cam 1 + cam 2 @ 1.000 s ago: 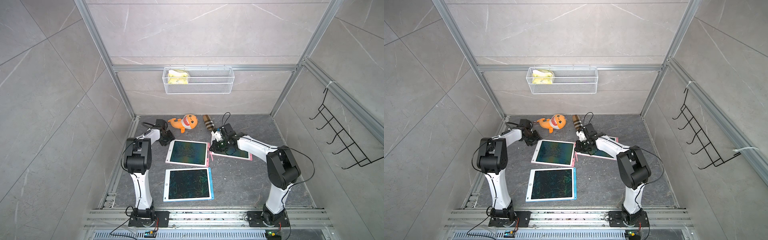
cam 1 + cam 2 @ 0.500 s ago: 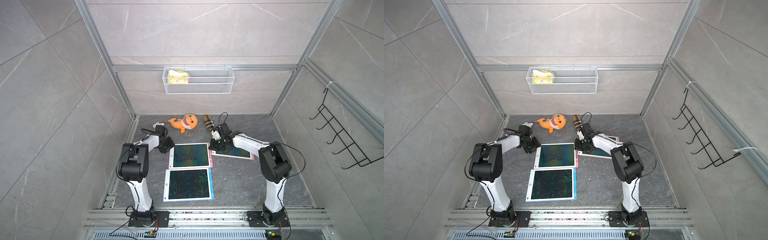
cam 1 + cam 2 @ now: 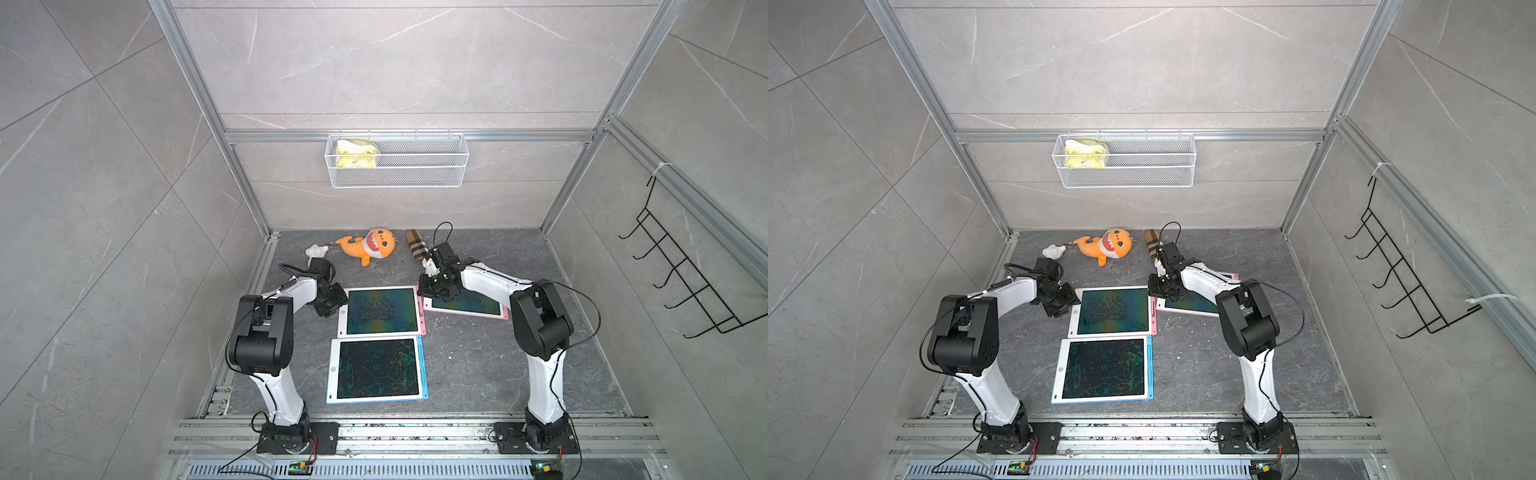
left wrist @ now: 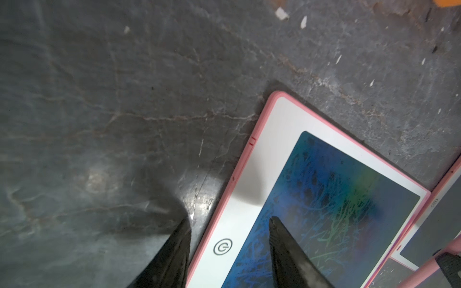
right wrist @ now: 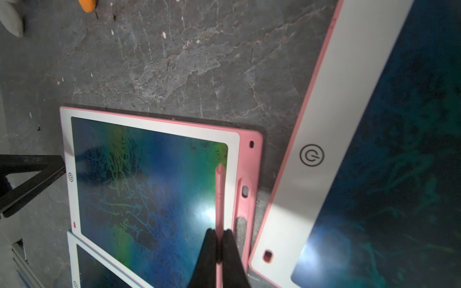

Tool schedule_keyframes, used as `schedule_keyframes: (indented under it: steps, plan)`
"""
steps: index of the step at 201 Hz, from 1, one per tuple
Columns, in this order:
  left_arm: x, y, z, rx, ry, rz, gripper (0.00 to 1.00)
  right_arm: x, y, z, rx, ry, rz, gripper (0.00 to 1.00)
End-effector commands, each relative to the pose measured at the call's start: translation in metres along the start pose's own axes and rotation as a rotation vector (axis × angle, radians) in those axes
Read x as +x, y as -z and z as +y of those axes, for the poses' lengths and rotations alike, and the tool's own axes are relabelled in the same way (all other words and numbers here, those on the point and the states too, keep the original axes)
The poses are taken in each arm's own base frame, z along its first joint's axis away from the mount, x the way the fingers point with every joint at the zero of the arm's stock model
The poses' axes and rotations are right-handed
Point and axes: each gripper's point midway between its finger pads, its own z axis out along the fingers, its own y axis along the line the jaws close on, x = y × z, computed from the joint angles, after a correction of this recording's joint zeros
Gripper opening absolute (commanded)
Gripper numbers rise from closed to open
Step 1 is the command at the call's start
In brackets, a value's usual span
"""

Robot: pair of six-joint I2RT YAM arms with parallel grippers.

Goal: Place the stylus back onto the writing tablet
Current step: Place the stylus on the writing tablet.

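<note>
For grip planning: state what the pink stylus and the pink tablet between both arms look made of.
Pink stylus: likely moulded plastic, matte, evenly coloured. Tablet: seemingly plastic frame, smooth, with moulded slots; screen glossy, mirroring a light glare.

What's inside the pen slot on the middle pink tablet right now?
The visible slot is empty. The pink stylus, clamped in the right pincer, is over the screen beside it. The slot's end behind the pincer is hidden.

Between the right gripper's (image 5: 219, 232) black fingers the stylus (image 5: 219, 194) is pink; beneath it the writing tablet (image 5: 149, 187) — pink-framed, white-bordered — shows blue-green scribbles; the floor (image 5: 174, 62) beyond is veined grey.
</note>
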Motion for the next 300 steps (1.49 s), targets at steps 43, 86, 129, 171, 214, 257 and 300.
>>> schedule_keyframes:
  steps: [43,86,129,171,214,257,300]
  plan:
    - [0.002,0.025,-0.015,0.062,-0.009,-0.022,0.50,0.009,-0.016,-0.015,0.053,0.012,0.051,0.00]
    - [0.007,0.029,-0.015,0.065,-0.008,-0.024,0.49,0.011,-0.019,-0.018,0.061,0.019,0.063,0.00]
    - [0.019,0.020,-0.014,0.048,-0.013,0.001,0.49,0.013,-0.015,-0.017,0.053,0.017,0.062,0.00]
    - [0.033,0.012,-0.013,0.033,-0.019,0.021,0.49,0.015,-0.010,-0.014,0.036,0.007,0.048,0.00]
    - [0.038,0.013,-0.009,0.024,-0.018,0.020,0.48,0.020,-0.020,-0.012,0.008,-0.021,0.074,0.00]
    - [0.042,0.013,-0.004,0.012,-0.017,0.023,0.45,0.022,-0.023,-0.015,0.018,-0.025,0.081,0.00]
    - [0.044,0.010,-0.003,0.009,-0.014,0.030,0.45,0.028,-0.027,-0.019,0.026,-0.029,0.100,0.00]
